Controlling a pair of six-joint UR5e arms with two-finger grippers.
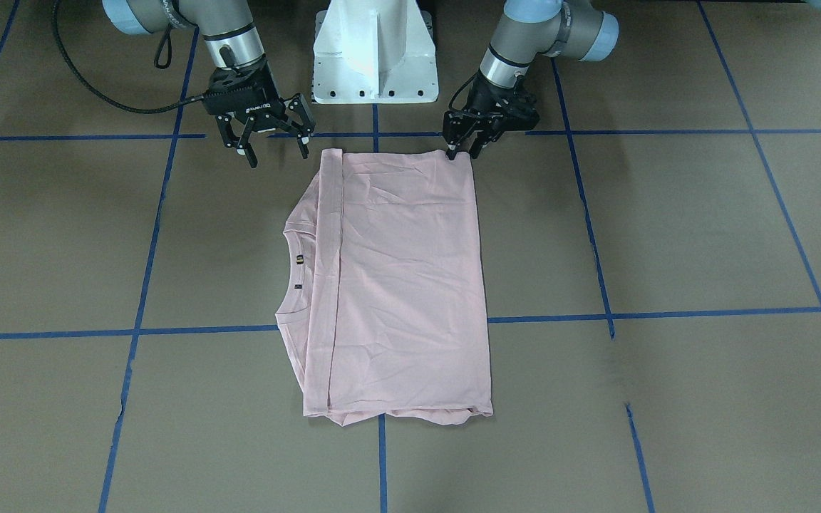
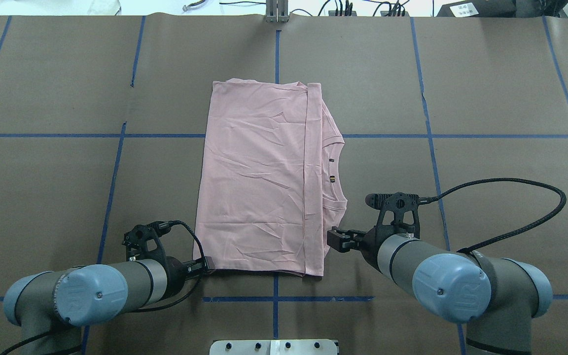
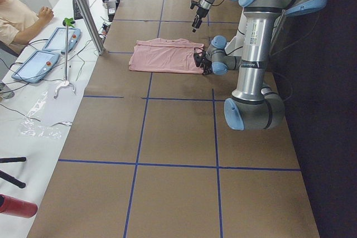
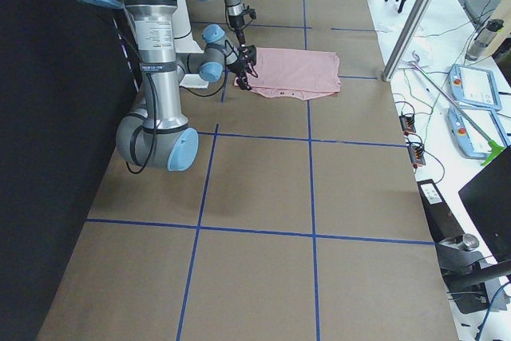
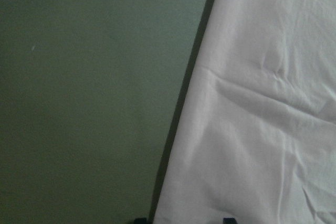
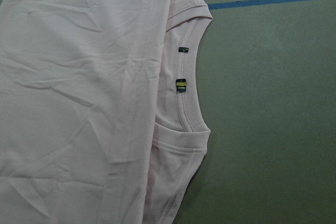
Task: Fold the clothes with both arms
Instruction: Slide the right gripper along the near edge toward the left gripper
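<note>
The brown table, marked off by blue tape lines, takes up most of what I see, and the pale pink T-shirt lies flat near its middle, folded into a long rectangle. One edge of it is close to my base, and the neckline points to my right. My left arm reaches low to the shirt's near left corner, and my right arm comes in toward the near corner on the neckline side. My right gripper stands just beside that corner, its fingers spread wide with nothing between them. My left gripper is at the other near corner, its fingers about half open. One tip touches the cloth's edge, and my left wrist view shows the edge running between the two tips, not yet pinched. A folded panel covers part of the collar, and two small dark tags sit on the neckband.
</note>
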